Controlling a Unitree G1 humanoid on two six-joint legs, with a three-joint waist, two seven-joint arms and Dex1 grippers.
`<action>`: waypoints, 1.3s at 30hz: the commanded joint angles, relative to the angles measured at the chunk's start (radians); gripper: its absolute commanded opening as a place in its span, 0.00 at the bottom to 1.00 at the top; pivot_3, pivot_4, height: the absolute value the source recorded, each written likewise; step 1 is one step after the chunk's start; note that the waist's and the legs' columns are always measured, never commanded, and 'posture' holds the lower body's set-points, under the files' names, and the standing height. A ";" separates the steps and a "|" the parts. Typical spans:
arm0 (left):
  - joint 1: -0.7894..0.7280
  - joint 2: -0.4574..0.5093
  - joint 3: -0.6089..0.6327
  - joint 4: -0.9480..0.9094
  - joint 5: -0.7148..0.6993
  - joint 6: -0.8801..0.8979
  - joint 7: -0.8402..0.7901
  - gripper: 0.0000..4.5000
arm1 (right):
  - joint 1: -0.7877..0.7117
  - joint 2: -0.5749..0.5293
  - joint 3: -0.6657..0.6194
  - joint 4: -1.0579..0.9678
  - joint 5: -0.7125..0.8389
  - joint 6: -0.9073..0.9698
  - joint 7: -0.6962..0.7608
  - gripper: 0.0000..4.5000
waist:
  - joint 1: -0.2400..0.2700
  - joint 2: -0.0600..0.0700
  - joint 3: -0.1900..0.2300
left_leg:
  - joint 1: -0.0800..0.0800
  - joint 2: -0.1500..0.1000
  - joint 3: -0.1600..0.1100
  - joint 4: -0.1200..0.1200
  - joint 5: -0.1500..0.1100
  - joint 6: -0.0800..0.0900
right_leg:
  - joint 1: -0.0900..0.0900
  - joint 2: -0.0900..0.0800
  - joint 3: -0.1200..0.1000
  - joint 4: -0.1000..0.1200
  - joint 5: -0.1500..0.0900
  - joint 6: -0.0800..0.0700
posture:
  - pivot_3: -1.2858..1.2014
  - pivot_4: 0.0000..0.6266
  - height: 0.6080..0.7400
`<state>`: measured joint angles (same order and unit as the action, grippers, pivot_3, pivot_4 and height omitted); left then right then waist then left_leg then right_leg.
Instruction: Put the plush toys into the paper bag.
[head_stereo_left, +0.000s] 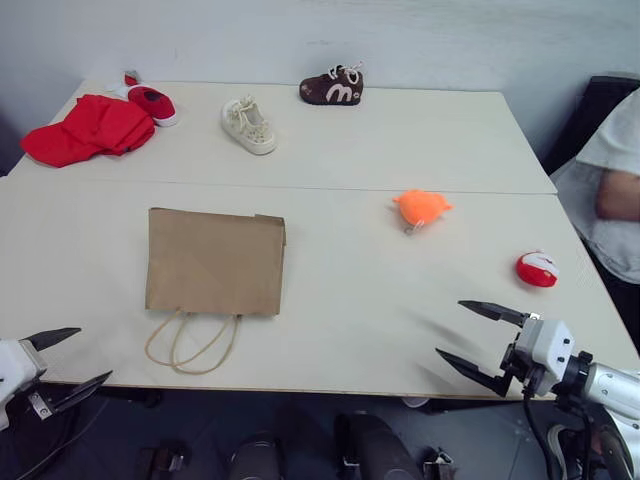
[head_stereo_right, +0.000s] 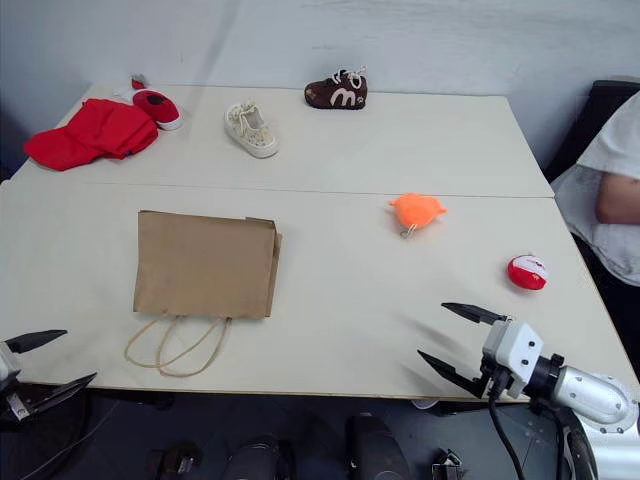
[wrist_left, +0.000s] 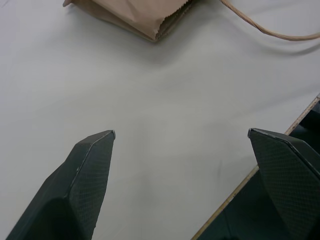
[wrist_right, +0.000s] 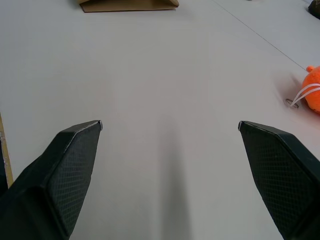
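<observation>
The brown paper bag (head_stereo_left: 215, 262) lies flat on the white table (head_stereo_left: 400, 140), its loop handles (head_stereo_left: 190, 345) trailing toward the front edge. An orange plush toy (head_stereo_left: 421, 208) sits right of centre, and a round red plush toy with a white patch (head_stereo_left: 537, 269) lies near the right edge. My left gripper (head_stereo_left: 72, 358) hovers open at the front left corner, empty. My right gripper (head_stereo_left: 470, 333) is open and empty over the front right of the table, nearer the front edge than the red toy. In the right wrist view the orange toy (wrist_right: 312, 92) shows at the edge.
A red cloth (head_stereo_left: 88, 130), a red shoe (head_stereo_left: 152, 103), a cream shoe (head_stereo_left: 248, 125) and a brown shoe (head_stereo_left: 333, 87) lie along the back of the table. A person's arm and white sleeve (head_stereo_left: 610, 190) are at the right edge, beside a dark chair.
</observation>
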<state>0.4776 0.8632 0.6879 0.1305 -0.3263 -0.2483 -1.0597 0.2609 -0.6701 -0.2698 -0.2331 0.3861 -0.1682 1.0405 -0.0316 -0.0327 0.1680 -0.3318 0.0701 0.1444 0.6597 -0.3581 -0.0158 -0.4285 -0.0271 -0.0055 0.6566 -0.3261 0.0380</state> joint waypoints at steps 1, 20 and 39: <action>0.014 -0.009 0.025 -0.028 -0.039 0.007 -0.015 0.99 | -0.002 -0.002 0.007 -0.022 0.025 0.000 0.007 1.00 | 0.000 0.000 0.000 | 0.000 0.000 0.000 0.000 0.000 0.000 | 0.000 0.000 0.000 0.000 0.000 0.000 | 0.52 0.24 1.00; -0.390 0.001 -0.377 -0.145 0.093 -0.055 -0.032 0.72 | -0.116 0.112 0.182 -0.215 0.065 0.068 -0.106 1.00 | 0.002 -0.001 -0.002 | -0.001 -0.001 0.001 0.004 0.002 -0.003 | 0.000 0.001 0.001 0.003 0.000 0.000 | 0.52 0.24 1.00; -1.062 -0.314 -0.673 -0.207 -0.202 0.624 0.119 0.00 | -0.103 0.120 0.238 -0.232 0.065 0.204 -0.170 0.39 | 0.019 0.000 -0.003 | -0.001 -0.002 0.002 0.011 0.003 -0.003 | 0.000 0.003 0.005 0.006 0.002 0.003 | 0.52 0.24 1.00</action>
<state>-0.5473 0.5695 0.0109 -0.0812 -0.5052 0.3445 -0.9791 0.1920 -0.5575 -0.0636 -0.4281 0.4523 0.0026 0.8912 -0.0128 -0.0327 0.1654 -0.3335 0.0686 0.1459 0.6708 -0.3550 -0.0188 -0.4287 -0.0243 -0.0008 0.6629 -0.3242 0.0414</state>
